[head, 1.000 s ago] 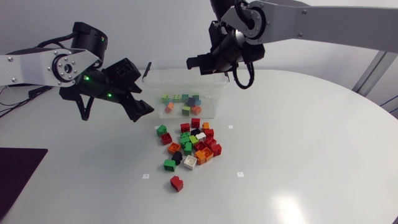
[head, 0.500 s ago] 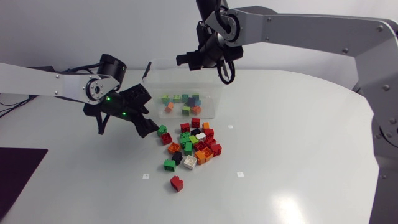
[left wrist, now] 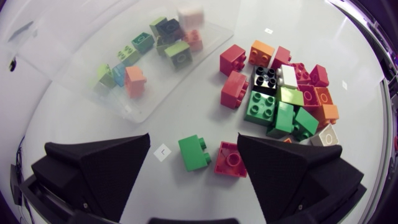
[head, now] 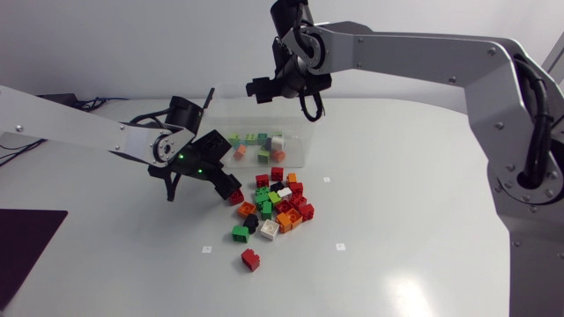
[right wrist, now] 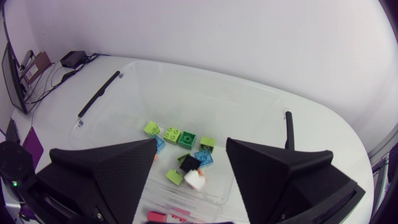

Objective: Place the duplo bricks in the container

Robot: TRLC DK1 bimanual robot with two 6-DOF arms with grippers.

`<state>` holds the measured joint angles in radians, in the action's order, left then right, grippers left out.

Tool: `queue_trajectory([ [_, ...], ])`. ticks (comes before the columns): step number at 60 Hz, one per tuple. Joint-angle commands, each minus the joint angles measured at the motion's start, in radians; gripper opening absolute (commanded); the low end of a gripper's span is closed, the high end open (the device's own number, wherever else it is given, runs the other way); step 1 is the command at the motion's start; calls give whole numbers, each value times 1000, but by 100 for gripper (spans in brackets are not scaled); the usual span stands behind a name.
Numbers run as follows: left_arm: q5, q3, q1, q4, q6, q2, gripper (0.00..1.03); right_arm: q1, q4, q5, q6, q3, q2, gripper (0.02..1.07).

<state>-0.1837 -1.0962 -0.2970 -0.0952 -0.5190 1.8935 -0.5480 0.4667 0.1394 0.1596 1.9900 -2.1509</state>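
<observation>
My left tool [head: 226, 187], released, straddled the green brick [left wrist: 194, 152] at the left edge of the pile [head: 280, 208], mid-frame. I judged it best to close squarely on it, clear of the red brick [left wrist: 230, 160]. My right tool [head: 267, 87] gaped empty above the container [head: 298, 151].

Loose bricks [head: 275, 204] heaped just in front of container [head: 295, 119] w/ more inside — 1 brick [head: 250, 259] lies apart.

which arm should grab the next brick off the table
Probably left: its open black gripper is over a small green brick; the right gripper is over the clear plastic container.
</observation>
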Motion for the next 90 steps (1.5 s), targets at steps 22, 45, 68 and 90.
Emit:
queue_trajectory([
  [22,66,6,6,71,105,69,86,6,-114,9,-12,-361,272,102],
  [45,66,21,6,71,111,95,58,8,-204,2,-17,-749,494,102],
  [68,66,59,7,74,111,88,20,-7,-218,16,43,-898,484,102],
  [90,66,157,9,74,106,-22,19,-41,-178,40,97,-766,264,99],
])
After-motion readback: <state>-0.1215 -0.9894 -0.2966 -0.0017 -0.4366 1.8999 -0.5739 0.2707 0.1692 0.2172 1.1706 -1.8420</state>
